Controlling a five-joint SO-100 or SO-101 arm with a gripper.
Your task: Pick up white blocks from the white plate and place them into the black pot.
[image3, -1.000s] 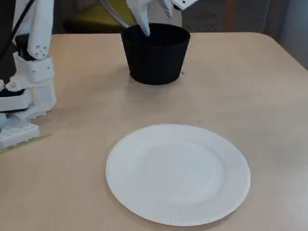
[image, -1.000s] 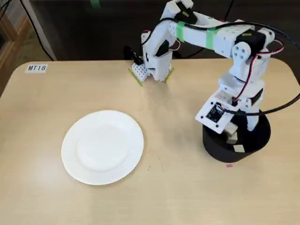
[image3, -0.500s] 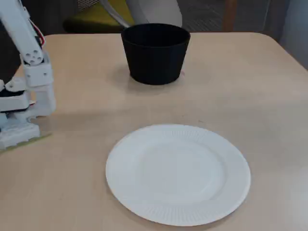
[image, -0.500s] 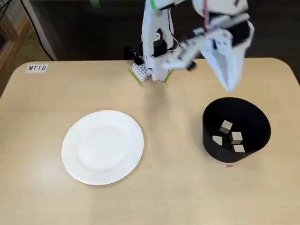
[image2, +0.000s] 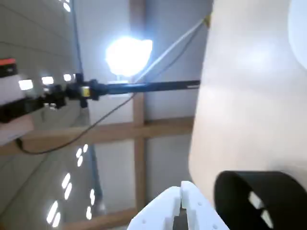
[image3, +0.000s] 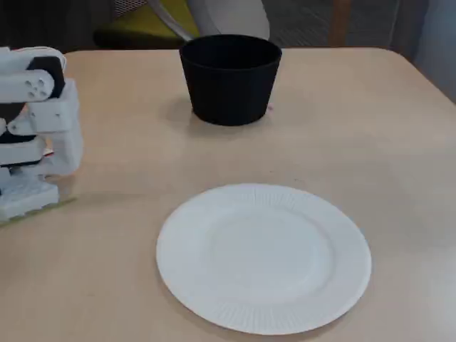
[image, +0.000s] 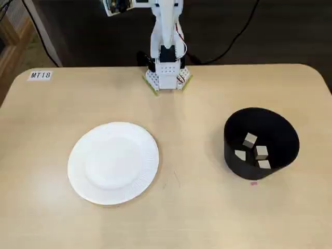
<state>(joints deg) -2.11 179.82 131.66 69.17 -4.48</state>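
With the white plate (image: 113,163) bare and four white blocks (image: 250,139) in the black pot (image: 261,142), the task looks finished. The gripper (image2: 181,201), bottom centre of the wrist view, has its fingers together, empty; no next move seems needed.

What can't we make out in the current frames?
- White blocks: a fixed view shows four in the black pot; its near wall could hide more.
- Pot contents: hidden in a fixed view, seen from the side.
- Gripper: cut off by the wrist view's bottom edge, slightly blurred; jaws look shut.
- White plate: only a sliver in the wrist view's top right corner.
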